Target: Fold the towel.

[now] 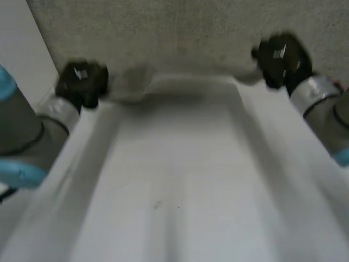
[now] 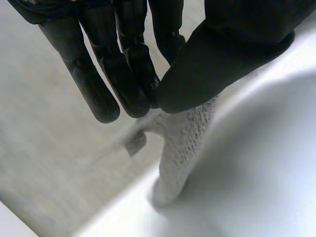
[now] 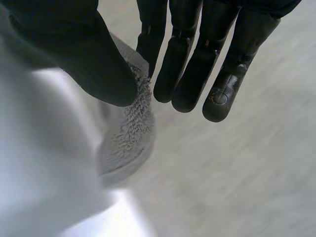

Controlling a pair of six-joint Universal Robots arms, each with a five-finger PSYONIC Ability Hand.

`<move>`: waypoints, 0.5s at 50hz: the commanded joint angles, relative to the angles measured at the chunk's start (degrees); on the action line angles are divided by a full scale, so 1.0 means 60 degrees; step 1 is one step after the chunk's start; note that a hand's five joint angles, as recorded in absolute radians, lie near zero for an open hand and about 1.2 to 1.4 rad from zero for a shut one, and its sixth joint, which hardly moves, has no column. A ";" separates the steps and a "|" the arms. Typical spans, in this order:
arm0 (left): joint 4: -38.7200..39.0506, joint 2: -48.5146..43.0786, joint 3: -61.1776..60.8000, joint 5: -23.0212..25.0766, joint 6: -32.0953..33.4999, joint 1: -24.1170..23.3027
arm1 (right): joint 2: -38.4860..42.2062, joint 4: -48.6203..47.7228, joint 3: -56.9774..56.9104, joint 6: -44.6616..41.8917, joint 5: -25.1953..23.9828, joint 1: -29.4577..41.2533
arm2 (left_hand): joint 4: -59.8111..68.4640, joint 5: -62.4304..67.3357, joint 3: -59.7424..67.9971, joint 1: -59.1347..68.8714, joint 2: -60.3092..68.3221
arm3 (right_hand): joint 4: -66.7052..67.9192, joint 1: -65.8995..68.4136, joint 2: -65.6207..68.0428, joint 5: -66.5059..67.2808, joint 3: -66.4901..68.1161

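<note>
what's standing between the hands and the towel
Nothing visible does. The left hand and the right hand each pinch a corner of the towel between thumb and fingers, and nothing lies on the cloth stretched between them.

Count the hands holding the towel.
2. The left hand pinches the towel at one far corner; the right hand pinches the other far corner.
</note>
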 commanded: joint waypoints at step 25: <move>-0.0057 -0.0795 -0.2246 0.0254 0.2591 -0.0088 | -0.0283 0.3319 0.1673 0.1535 -0.0678 -0.1704 | -0.5642 -0.5633 -0.5635 -0.5514 -0.5638 | 0.1931 0.4171 0.2151 0.2290 0.2022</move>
